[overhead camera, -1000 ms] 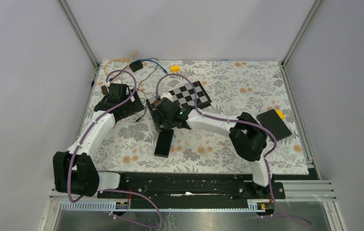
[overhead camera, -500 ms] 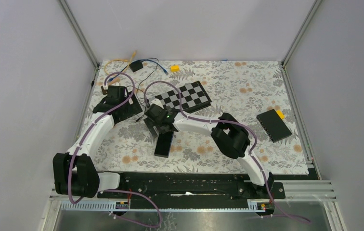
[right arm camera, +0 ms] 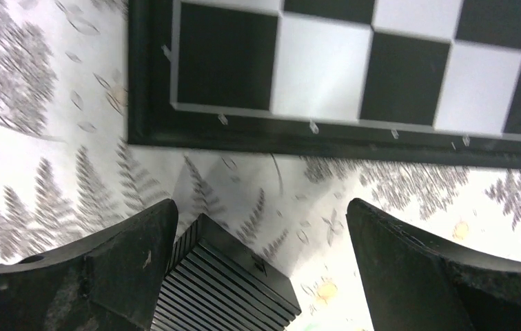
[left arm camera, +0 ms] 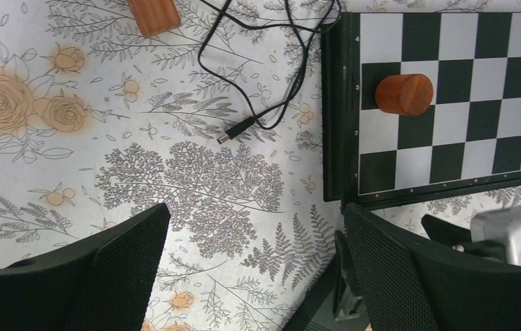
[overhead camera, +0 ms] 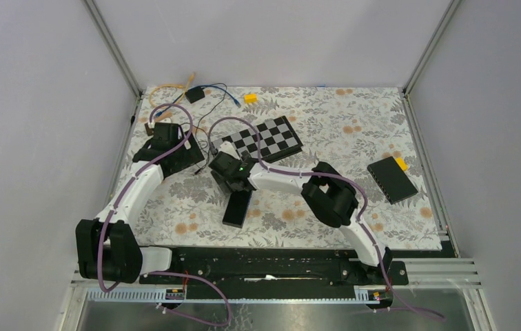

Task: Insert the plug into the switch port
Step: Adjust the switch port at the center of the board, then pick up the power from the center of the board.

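Note:
The black ribbed switch box [overhead camera: 237, 207] lies on the floral mat near the middle. My right gripper [overhead camera: 234, 183] is open just above its far end. In the right wrist view the switch [right arm camera: 227, 286] sits between the fingers, close against the left finger [right arm camera: 116, 255]. The plug [left arm camera: 227, 136] is a small barrel tip on a thin black cable [left arm camera: 282, 62]. It lies loose on the mat ahead of my left gripper [left arm camera: 254, 221], which is open and empty. In the top view the left gripper [overhead camera: 183, 156] is left of the chessboard.
A chessboard [overhead camera: 264, 138] with a wooden cylinder [left arm camera: 403, 94] lies behind the switch. A wooden block [left arm camera: 153, 14] sits near the cable. A small black adapter [overhead camera: 194, 94] and a yellow block [overhead camera: 250, 98] are at the back. A black spiral notebook lies at the right.
My right arm has swung left and its gripper now sits over the switch's far end; the switch has shifted slightly. My left gripper drew back a little to the left.

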Motion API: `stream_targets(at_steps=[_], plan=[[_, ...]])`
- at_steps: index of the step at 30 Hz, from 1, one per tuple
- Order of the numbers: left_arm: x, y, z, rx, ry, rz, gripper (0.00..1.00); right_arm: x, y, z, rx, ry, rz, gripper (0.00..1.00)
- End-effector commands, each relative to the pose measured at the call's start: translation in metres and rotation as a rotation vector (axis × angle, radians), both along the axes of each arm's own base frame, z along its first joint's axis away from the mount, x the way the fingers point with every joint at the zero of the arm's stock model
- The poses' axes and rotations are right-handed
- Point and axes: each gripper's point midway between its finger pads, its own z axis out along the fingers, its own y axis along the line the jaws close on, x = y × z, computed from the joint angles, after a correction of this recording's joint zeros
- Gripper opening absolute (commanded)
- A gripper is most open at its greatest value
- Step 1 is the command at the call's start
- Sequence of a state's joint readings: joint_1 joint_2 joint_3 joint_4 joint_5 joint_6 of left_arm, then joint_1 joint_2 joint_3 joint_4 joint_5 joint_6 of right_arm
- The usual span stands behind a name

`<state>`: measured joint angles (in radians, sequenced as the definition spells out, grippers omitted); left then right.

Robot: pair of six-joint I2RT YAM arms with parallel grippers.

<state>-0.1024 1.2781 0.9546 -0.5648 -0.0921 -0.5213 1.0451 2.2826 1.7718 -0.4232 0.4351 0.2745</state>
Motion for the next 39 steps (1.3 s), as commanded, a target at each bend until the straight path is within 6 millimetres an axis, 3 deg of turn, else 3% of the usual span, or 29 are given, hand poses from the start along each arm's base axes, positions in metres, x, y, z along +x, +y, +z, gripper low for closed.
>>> stream_targets(at_steps=[1, 8, 10, 14, 22, 29, 39], plan=[[0.012, -0.009, 0.003, -0.048, -0.037, -0.026, 0.98, -0.022, -0.058, -0.008, -0.127, 0.05, -0.044, 1.0], [0.031, -0.017, 0.002, -0.062, -0.04, -0.048, 0.98, -0.079, -0.1, -0.023, -0.062, 0.202, -0.09, 1.0], [0.036, -0.02, -0.003, -0.057, -0.028, -0.054, 0.96, -0.085, -0.105, -0.018, -0.025, 0.208, -0.108, 1.0], [0.045, -0.026, -0.018, -0.031, 0.006, -0.061, 0.86, -0.08, -0.098, 0.01, 0.058, 0.154, -0.08, 1.0], [0.057, -0.012, -0.051, 0.017, 0.113, 0.02, 0.73, -0.071, -0.078, 0.054, 0.156, 0.103, -0.011, 1.0], [0.073, -0.01, -0.054, 0.031, 0.114, 0.03, 0.71, -0.08, -0.088, 0.053, 0.16, 0.116, 0.006, 1.0], [0.063, -0.013, -0.093, 0.036, 0.216, -0.003, 0.73, -0.084, -0.099, 0.05, 0.169, 0.124, -0.002, 1.0]])
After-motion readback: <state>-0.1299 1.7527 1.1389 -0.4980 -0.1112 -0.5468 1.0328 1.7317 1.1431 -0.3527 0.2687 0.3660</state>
